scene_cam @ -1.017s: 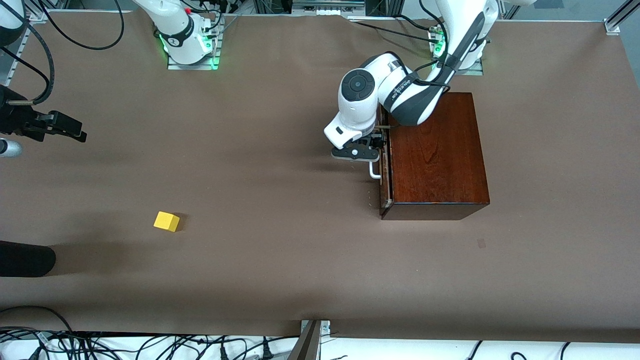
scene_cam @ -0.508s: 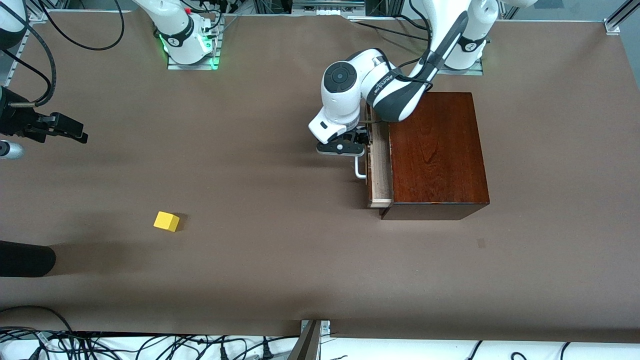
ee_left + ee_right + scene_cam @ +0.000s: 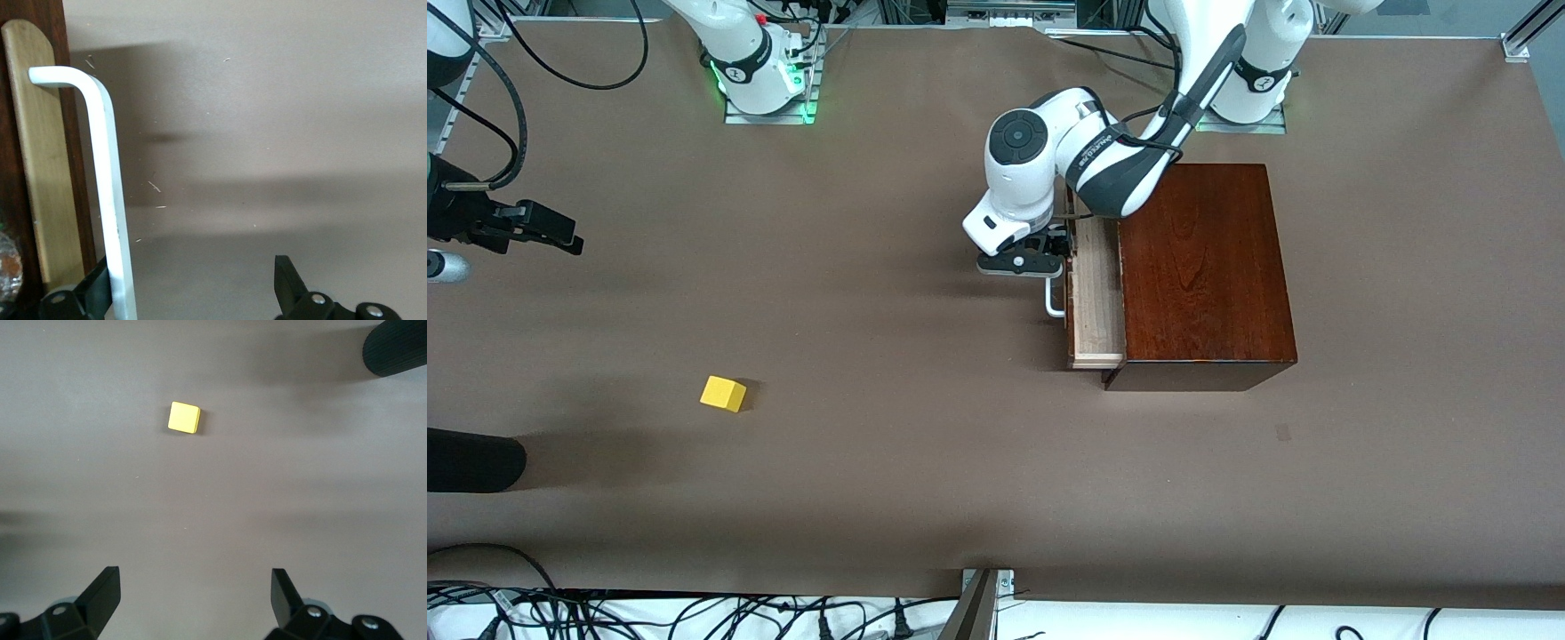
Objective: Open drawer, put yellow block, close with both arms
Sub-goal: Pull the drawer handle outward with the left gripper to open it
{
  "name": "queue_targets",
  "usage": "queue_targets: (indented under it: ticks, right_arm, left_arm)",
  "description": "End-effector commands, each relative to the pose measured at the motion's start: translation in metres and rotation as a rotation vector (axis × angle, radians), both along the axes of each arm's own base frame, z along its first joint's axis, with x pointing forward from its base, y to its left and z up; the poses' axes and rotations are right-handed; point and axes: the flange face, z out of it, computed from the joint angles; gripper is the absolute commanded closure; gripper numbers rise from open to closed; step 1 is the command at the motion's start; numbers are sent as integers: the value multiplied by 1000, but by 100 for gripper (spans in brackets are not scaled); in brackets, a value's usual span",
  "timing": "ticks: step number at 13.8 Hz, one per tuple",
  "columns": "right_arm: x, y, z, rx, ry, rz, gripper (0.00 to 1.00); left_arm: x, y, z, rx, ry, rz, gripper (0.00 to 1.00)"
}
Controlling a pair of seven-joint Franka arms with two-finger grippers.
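From the front view, my left tool (image 3: 1021, 263) sits at the white bar handle (image 3: 1054, 302) of the drawer (image 3: 1096, 307), which stands partly out of the mahogany box (image 3: 1202, 267); my right tool (image 3: 534, 227) waits over the surface's right-arm end, the yellow block (image 3: 723, 393) lying nearer the camera. My left wrist view shows my fingers (image 3: 290, 287) spread, one touching the handle (image 3: 110, 193). My right wrist view shows the tool (image 3: 193, 603) released above the block (image 3: 184, 417).
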Motion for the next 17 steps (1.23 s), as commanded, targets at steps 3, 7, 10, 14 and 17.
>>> queue_targets:
  ticks: [3,7,10,14,17]
  right_arm:
    - [-1,1,3,-16,-4,-8,0]
    - [-1,1,3,-16,-4,-8,0]
    - [-1,1,3,-16,-4,-8,0]
    - [-1,1,5,-16,-11,-8,0]
    - [-1,0,5,-14,-14,-11,0]
  left_arm:
    - [-30,-64,0,-85,22,-11,0]
    - [-29,-70,1,-95,16,-12,0]
    - [-33,-76,1,-109,26,-2,0]
    - [-35,-82,-2,-136,22,3,0]
    - [-30,-78,0,-129,8,-9,0]
